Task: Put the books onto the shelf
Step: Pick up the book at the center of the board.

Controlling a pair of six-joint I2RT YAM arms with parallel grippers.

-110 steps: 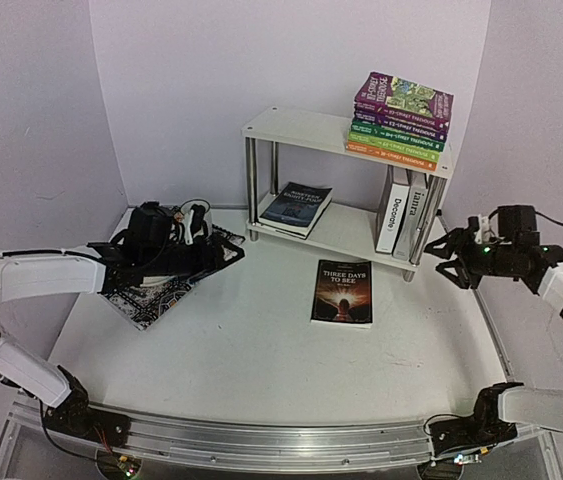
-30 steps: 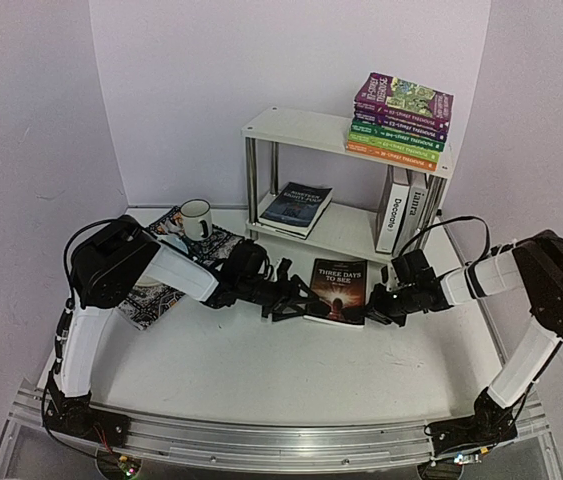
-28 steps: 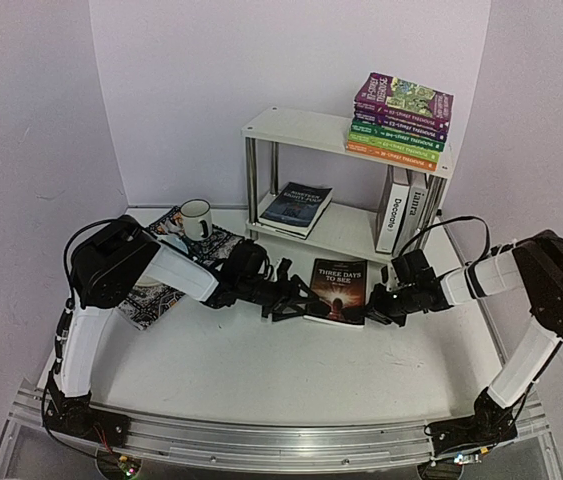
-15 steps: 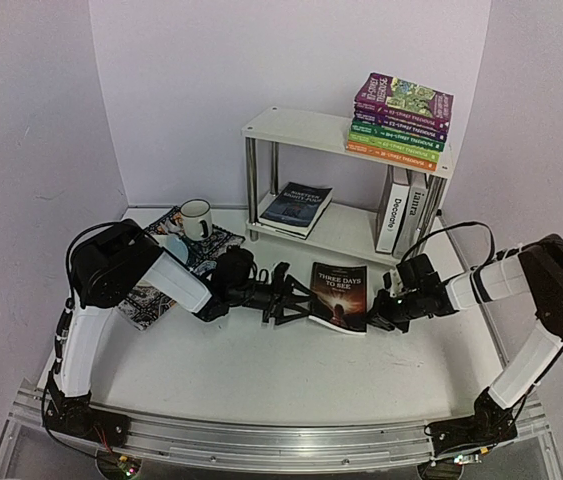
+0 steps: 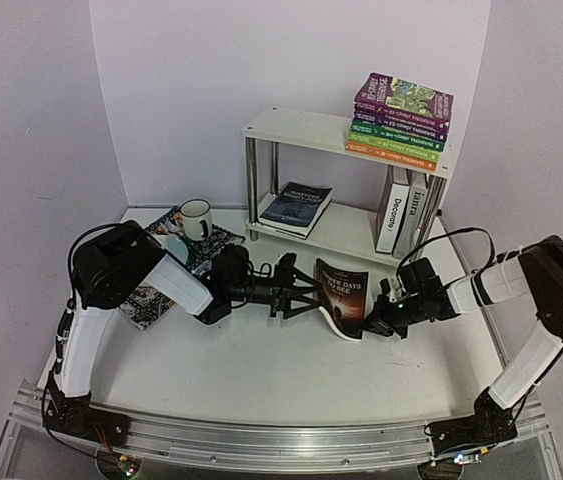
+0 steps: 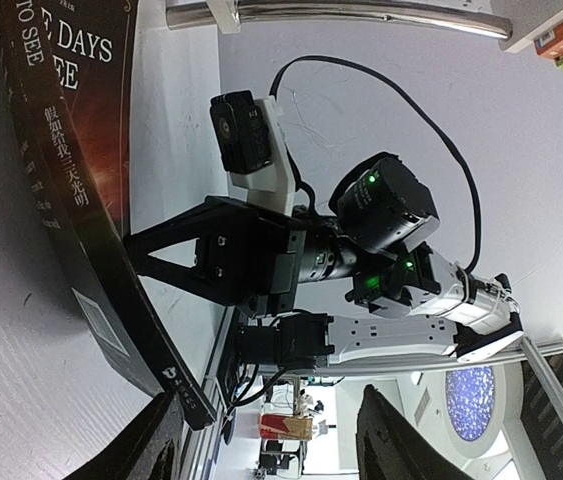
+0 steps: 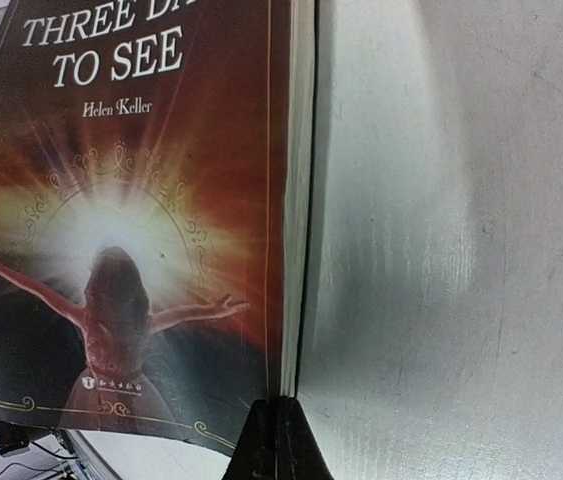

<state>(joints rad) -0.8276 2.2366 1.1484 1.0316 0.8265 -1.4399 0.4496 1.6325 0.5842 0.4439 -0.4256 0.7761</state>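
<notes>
Pickup: I'm propping the dark book (image 5: 346, 292) with right fingers (image 7: 279, 440) pressed together; spread left fingers (image 6: 386, 435) needing to clamp its edge next.

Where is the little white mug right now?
In the top view, the mug stands at the back left of the table, at the far end of the patterned placemat, just left of the white shelf.

Glossy-covered paper book (image 5: 346, 290), matt white table (image 5: 261, 370), shiny metal shelf legs (image 5: 252, 185).

Dark book (image 6: 71, 200) at a tilt off the white table (image 6: 21, 400), right arm (image 6: 401, 335) close behind its far edge.
</notes>
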